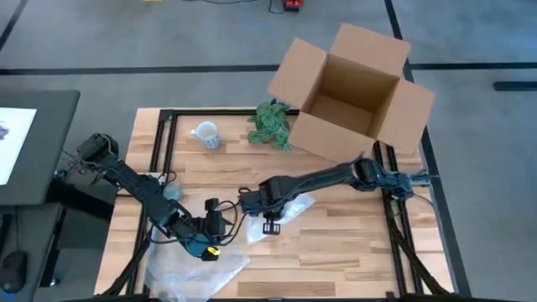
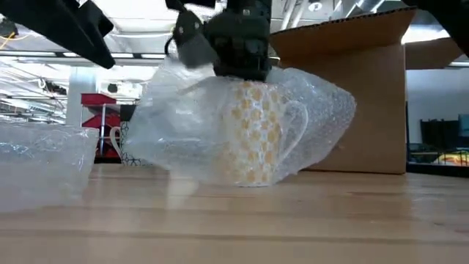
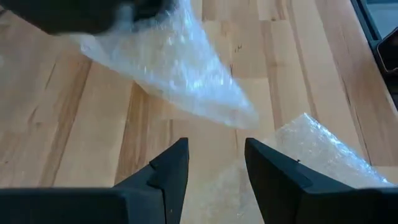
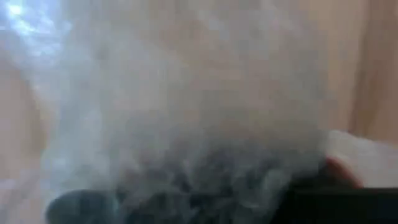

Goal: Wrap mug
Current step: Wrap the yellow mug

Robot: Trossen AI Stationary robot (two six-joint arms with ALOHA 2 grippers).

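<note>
The right claw (image 2: 242, 62) is directly above the white mug with a yellow pattern (image 2: 253, 132) and pressed into the clear bubble wrap sheet (image 2: 198, 125) that covers it. I cannot tell if its fingers are apart or together, because the wrap and the dark wrist hide them. The mug stands upright on the light wooden worktop (image 1: 336, 243), close to its middle, and the wrap hangs over it and spreads to both sides of it on the wood. The right arm (image 1: 336, 174) reaches to the mug in a long, low line from the worktop's right edge.

The left claw (image 3: 214, 165) is just beside the mug on the left, apart from it, with its two dark fingers (image 3: 171, 168) spread and nothing between them. It points at a free corner of the wrap. The left arm (image 1: 138, 189) comes from the left edge of the worktop, bent at the elbow.

A second crumpled clear plastic sheet (image 1: 189, 268) lies near the front edge, left of the mug. Farther back from the mug stand a small white mug (image 1: 205, 134), a green leafy plant (image 1: 270, 124), and a big open cardboard box (image 1: 352, 92) at the back right corner.
</note>
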